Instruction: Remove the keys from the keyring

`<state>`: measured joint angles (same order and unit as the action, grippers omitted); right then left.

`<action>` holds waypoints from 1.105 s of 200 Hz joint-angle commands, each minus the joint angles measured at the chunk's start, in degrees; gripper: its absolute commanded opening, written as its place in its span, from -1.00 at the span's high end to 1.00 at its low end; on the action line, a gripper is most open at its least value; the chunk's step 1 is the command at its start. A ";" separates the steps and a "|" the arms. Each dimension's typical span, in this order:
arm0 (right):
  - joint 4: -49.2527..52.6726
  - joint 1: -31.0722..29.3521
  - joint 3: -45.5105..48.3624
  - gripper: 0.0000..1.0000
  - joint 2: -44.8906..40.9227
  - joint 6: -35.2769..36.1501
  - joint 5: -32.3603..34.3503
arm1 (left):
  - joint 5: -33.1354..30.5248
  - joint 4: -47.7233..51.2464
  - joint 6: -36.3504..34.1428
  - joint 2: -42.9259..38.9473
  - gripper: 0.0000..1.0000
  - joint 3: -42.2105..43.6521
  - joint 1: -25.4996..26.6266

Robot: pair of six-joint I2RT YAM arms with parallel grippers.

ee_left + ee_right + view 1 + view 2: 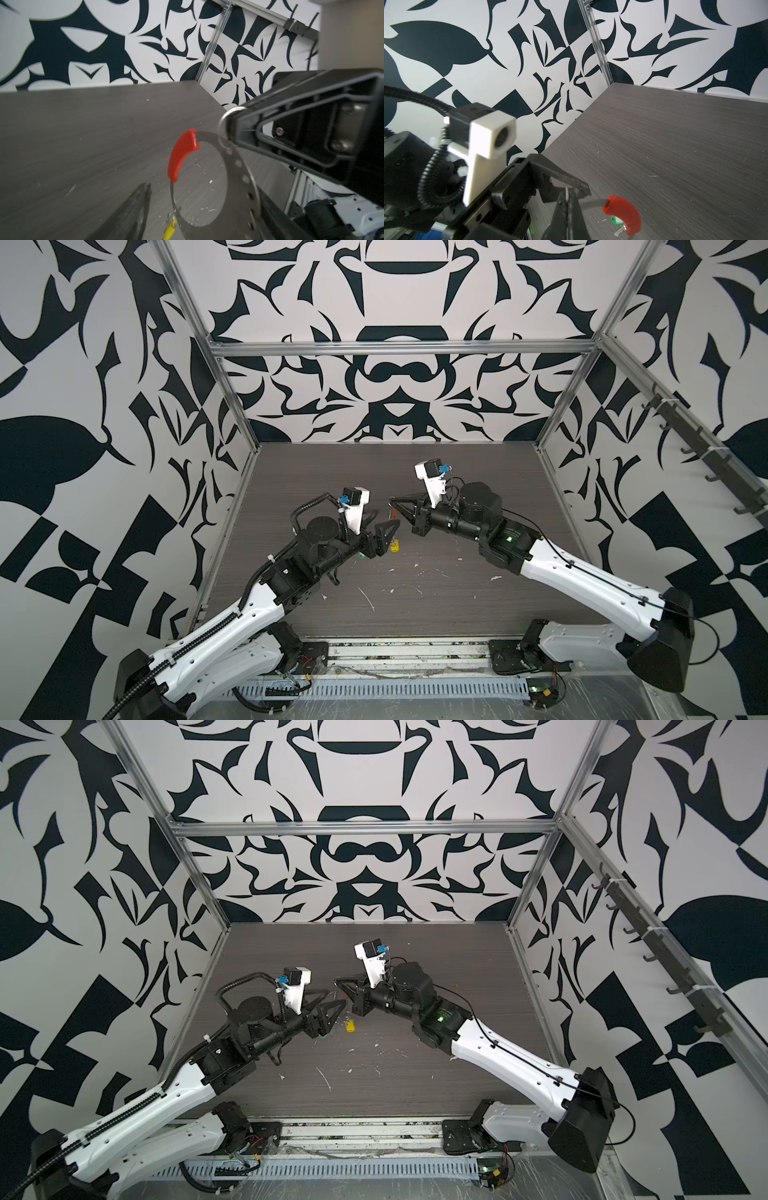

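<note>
Above the surface (457,489) | right claw (227,127) clamped on the keyring (241,172): thin, stiff, slick | left claw (204,187) open astride it | yellow key (170,228) dangles, light; we judge its head the best hold | green key (614,219) on surface

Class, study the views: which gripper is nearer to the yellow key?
Left. The left gripper has the yellow key sitting between its open jaws. The right gripper is shut on the keyring further up the hoop, away from the key.

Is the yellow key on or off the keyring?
On: left wrist view shows the yellow key dangling from the keyring by a silver ring.
</note>
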<state>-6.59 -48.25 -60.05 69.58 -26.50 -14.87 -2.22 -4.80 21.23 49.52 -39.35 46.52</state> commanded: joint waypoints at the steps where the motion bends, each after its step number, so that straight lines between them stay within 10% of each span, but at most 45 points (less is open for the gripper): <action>1: -1.94 -0.62 -2.70 1.00 -0.90 0.64 0.74 | -2.19 -0.10 -0.53 -0.56 -0.29 -1.11 0.06; 90: 1.66 0.03 -3.10 1.00 -1.20 0.51 -0.15 | -0.20 -0.77 -0.37 0.12 0.68 -2.29 0.06; 113: 3.94 2.36 -3.00 0.72 -1.89 0.98 -1.20 | 0.10 1.75 0.92 -0.16 1.00 -3.35 0.06; 159: 6.40 7.85 0.13 0.12 -4.44 2.25 -6.76 | -0.98 7.26 6.49 0.05 1.00 -6.21 0.06; 221: 8.32 8.66 7.00 0.08 -4.70 7.39 -13.41 | 3.23 21.70 16.08 4.91 1.00 -17.43 -7.36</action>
<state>1.76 -39.27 -55.29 63.86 -21.58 -24.08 -3.05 10.55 31.00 52.80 -53.08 43.83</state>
